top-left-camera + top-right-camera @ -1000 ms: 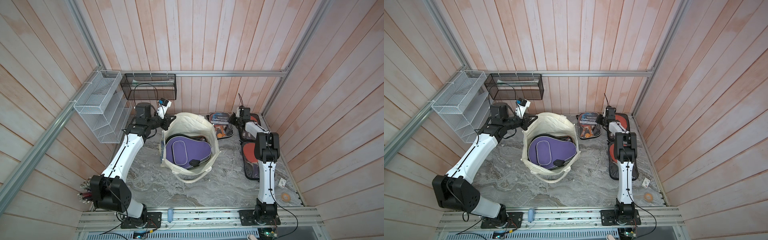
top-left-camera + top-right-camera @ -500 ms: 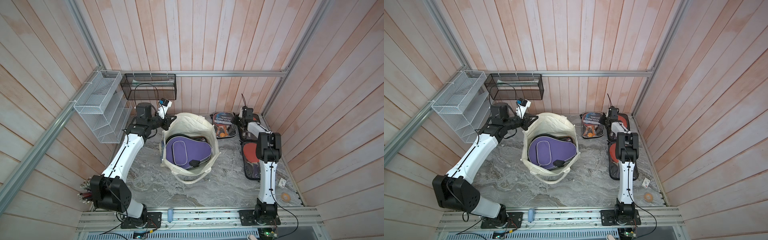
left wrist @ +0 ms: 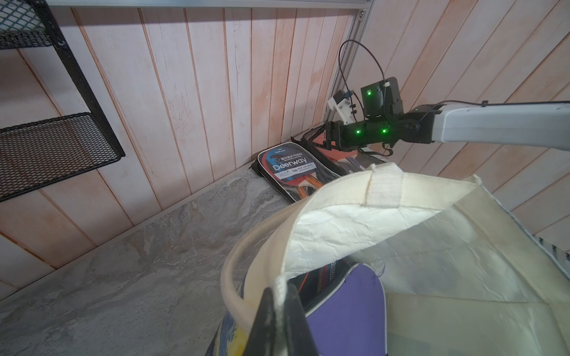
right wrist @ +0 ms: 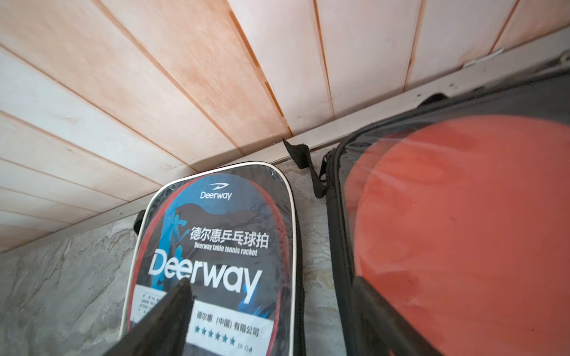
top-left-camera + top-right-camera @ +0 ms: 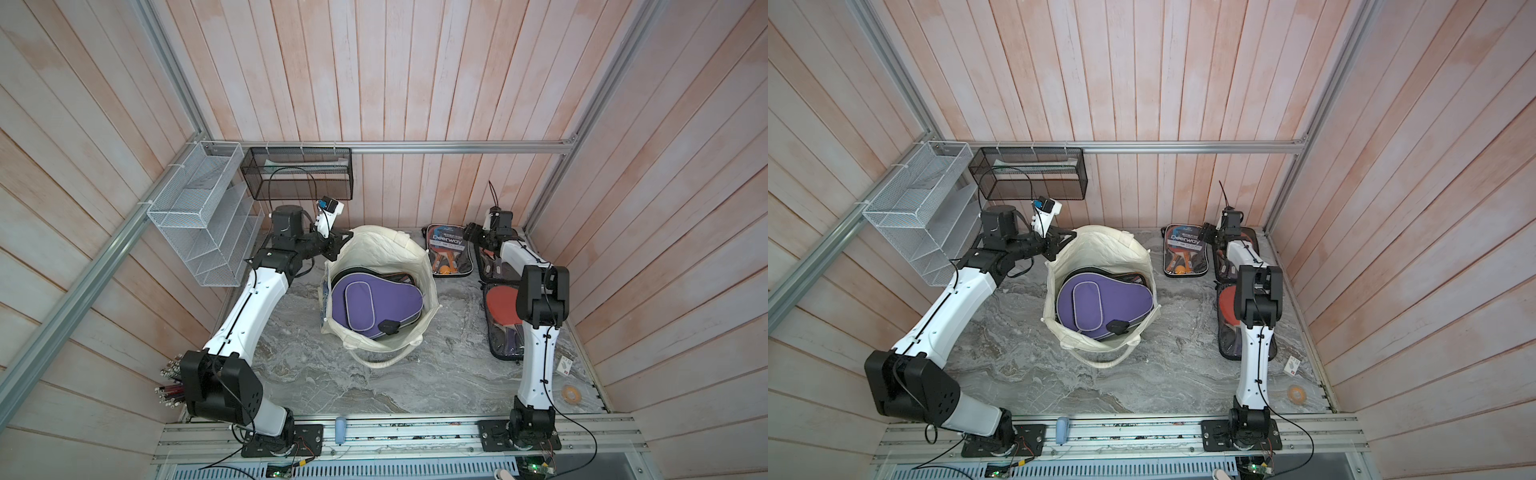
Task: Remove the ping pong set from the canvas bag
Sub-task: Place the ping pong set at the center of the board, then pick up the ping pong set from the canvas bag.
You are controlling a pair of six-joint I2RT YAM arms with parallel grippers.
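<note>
Canvas bag [image 5: 374, 249] stands on the table [image 5: 332, 382] in both top views, a purple case [image 5: 374, 303] inside; the ping pong set [image 5: 448, 253] lies outside, to its far right. Left wrist view: left gripper [image 3: 279, 292] clenched on the bag's rim. Right wrist view: right gripper [image 4: 271, 282] released, spread above the set.

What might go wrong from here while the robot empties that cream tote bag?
1. The left fingers pinch only the rim of the canvas bag; if it slips, the mouth may sag over the purple case inside.
2. That case nearly fills the bag, so lifting it might drag the bag along.
3. The open right fingers hang close over the Deerway set; moving off could snag the black strap loop nearby.
</note>
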